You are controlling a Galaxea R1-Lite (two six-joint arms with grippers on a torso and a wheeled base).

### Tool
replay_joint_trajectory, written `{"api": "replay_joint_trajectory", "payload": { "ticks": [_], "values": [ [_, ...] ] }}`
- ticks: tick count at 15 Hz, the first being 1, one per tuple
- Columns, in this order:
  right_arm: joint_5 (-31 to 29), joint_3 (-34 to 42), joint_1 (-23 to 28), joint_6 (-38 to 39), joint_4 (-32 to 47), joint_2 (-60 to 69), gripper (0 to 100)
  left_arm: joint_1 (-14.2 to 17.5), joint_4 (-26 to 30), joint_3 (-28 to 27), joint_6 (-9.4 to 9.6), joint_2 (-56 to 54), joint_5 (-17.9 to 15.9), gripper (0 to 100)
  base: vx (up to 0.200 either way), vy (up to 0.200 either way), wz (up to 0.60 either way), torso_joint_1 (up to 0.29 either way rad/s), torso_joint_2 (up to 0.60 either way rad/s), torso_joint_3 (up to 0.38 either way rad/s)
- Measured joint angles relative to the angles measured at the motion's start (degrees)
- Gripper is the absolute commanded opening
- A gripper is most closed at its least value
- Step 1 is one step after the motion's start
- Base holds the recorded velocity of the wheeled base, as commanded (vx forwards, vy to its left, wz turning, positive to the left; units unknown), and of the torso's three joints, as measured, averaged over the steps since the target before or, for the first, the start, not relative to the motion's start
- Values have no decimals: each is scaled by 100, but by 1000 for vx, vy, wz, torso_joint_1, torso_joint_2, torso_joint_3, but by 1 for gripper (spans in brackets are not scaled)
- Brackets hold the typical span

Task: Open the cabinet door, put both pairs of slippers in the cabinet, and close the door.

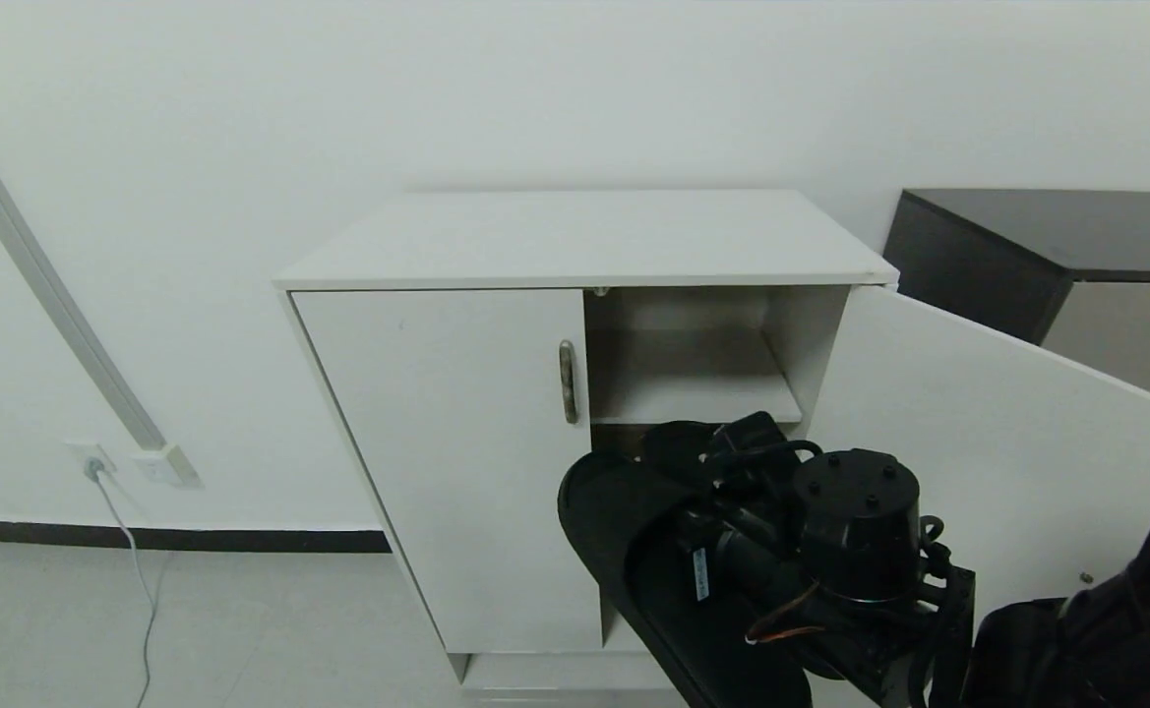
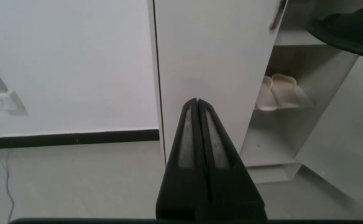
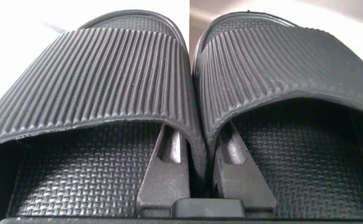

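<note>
While tight on black slippers (image 3: 107, 74), right gripper (image 3: 197, 142).

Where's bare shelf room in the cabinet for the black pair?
The top shelf, between the closed left door and the cabinet's right wall, is bare. The bottom shelf under the white slippers looks bare too. The white slippers' shelf is taken where visible; the black slippers in the right gripper crowd the opening.
</note>
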State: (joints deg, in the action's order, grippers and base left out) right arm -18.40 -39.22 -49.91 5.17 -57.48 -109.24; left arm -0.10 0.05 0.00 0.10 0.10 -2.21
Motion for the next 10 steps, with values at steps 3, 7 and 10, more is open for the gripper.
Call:
{"api": "replay_joint_trajectory", "payload": {
  "ticks": [3,7,10],
  "values": [
    [9,30,0,0,0,-2,0,0,0,0,-2,0,0,0,0,0,0,-118,466,331],
    [15,112,0,-107,-5,-2,0,0,0,0,-5,0,0,0,0,0,0,-83,456,362],
    [33,173,0,-195,-229,-16,0,0,2,0,0,0,2,0,0,0,0,-35,440,403]
  ]
}}
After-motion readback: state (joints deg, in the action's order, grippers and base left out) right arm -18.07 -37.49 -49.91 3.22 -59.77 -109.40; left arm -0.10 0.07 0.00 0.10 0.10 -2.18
